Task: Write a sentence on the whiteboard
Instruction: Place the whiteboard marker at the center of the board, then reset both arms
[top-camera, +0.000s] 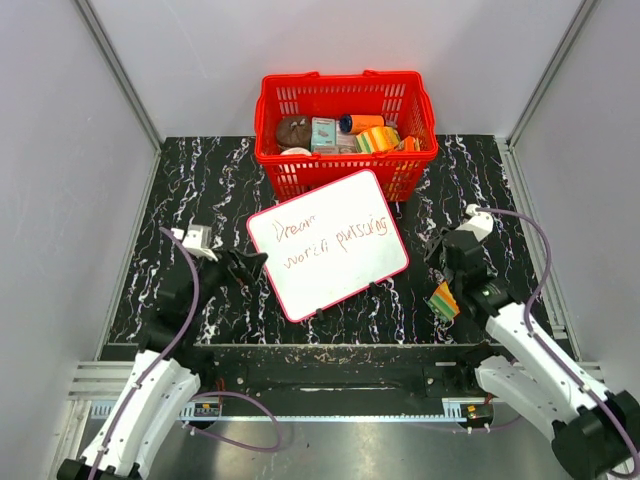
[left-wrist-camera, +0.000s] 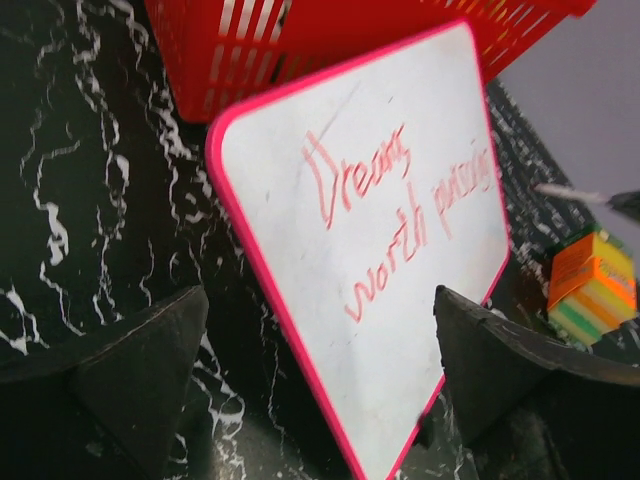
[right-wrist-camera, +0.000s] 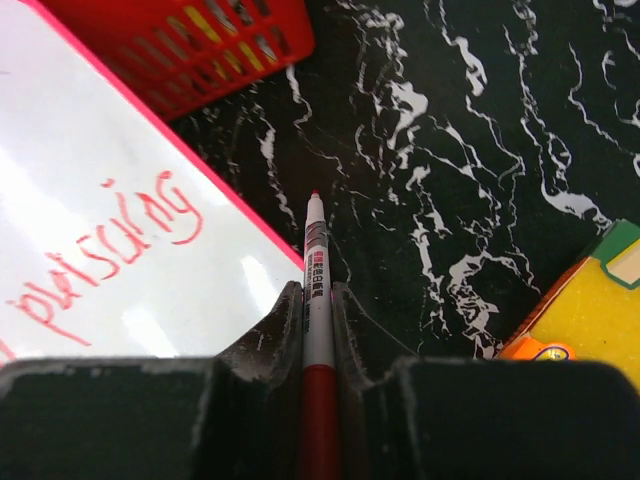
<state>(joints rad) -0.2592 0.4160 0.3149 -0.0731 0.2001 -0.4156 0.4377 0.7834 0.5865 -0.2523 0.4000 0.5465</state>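
Observation:
The whiteboard (top-camera: 330, 245) lies tilted in the middle of the black marble table, in front of the red basket. The sentence (top-camera: 332, 243) stands on it in red, in two lines reading "Dream worth pursuing"; it also shows in the left wrist view (left-wrist-camera: 400, 215). My left gripper (top-camera: 250, 262) is open at the board's left edge, and nothing is between its spread fingers (left-wrist-camera: 130, 370). My right gripper (top-camera: 438, 250) is just right of the board, shut on a red-and-white marker (right-wrist-camera: 316, 250). The marker's red tip points over the table beside the board's rim (right-wrist-camera: 240, 215).
The red basket (top-camera: 410, 165) at the back holds several small items. An orange, yellow and green block (top-camera: 444, 300) lies by my right gripper; it also shows in the right wrist view (right-wrist-camera: 590, 310). Grey walls close in the sides and back.

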